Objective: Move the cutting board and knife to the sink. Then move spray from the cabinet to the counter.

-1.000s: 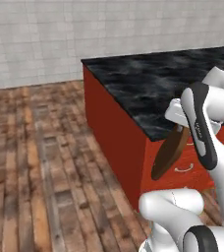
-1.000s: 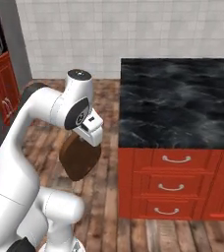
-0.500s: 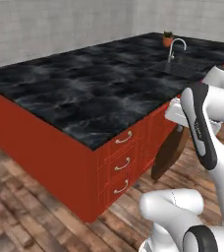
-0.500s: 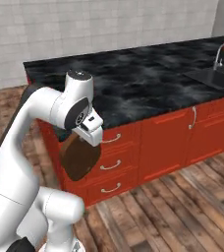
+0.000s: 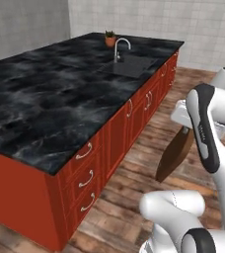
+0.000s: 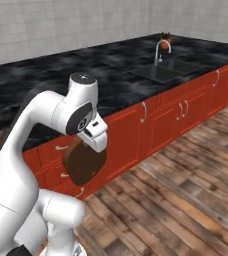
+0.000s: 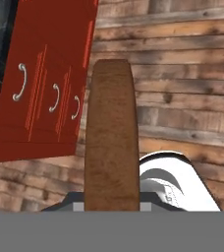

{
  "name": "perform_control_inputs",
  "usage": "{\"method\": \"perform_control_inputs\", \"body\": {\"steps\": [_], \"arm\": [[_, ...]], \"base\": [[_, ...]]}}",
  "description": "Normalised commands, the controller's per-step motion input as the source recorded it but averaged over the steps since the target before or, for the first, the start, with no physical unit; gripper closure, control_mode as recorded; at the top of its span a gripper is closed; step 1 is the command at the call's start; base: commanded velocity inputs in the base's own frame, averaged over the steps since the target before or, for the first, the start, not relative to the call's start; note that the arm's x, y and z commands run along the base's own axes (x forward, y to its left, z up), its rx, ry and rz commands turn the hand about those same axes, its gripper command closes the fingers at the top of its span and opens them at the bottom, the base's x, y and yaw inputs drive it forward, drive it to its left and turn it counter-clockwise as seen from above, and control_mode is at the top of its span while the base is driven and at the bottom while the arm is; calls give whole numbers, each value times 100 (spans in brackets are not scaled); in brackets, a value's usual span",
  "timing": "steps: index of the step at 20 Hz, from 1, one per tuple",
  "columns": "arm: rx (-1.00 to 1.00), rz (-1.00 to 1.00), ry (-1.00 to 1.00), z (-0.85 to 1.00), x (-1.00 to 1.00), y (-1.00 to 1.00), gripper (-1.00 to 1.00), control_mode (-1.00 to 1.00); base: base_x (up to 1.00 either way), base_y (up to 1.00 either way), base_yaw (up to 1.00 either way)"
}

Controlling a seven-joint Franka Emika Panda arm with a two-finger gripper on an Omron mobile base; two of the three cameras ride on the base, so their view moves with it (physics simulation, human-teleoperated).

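Note:
My gripper [image 5: 185, 131] [image 6: 90, 144] is shut on the upper end of the cutting board [image 5: 174, 154] [image 6: 83, 163], a dark-brown board with rounded ends. The board hangs downward over the wooden floor, beside the island and clear of it. In the hand view the cutting board [image 7: 111, 138] runs up the middle from between the fingertips. The black marble counter [image 5: 45, 99] [image 6: 111, 70] carries the sink [image 5: 129, 66] [image 6: 161, 73] with a curved faucet [image 5: 118, 47] [image 6: 159, 49] toward its far end. The knife, the spray and the cabinet are out of view.
Red drawers and doors [image 5: 87, 173] [image 7: 45, 88] with silver handles line the island's side next to me. A small potted plant [image 5: 109, 38] [image 6: 164, 41] stands behind the faucet. Wooden floor [image 6: 186, 190] stretches along the island's front.
The whole picture has shifted: the base has swung around the island, so the sink end is now in view. The board stays in the gripper as before.

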Motion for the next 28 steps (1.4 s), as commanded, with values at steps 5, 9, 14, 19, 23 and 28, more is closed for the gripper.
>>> {"method": "perform_control_inputs", "body": {"steps": [5,9,14,19,23,28], "arm": [[0,0,0,0,0,0,100,100],[0,0,0,0,0,0,100,100],[0,0,0,0,0,0,100,100],[0,0,0,0,0,0,100,100],[0,0,0,0,0,0,100,100],[0,0,0,0,0,0,100,100]], "base": [[96,-26,-2],[100,-18,0],[100,-7,0],[100,-24,0],[100,-42,2],[96,-55,18]]}}
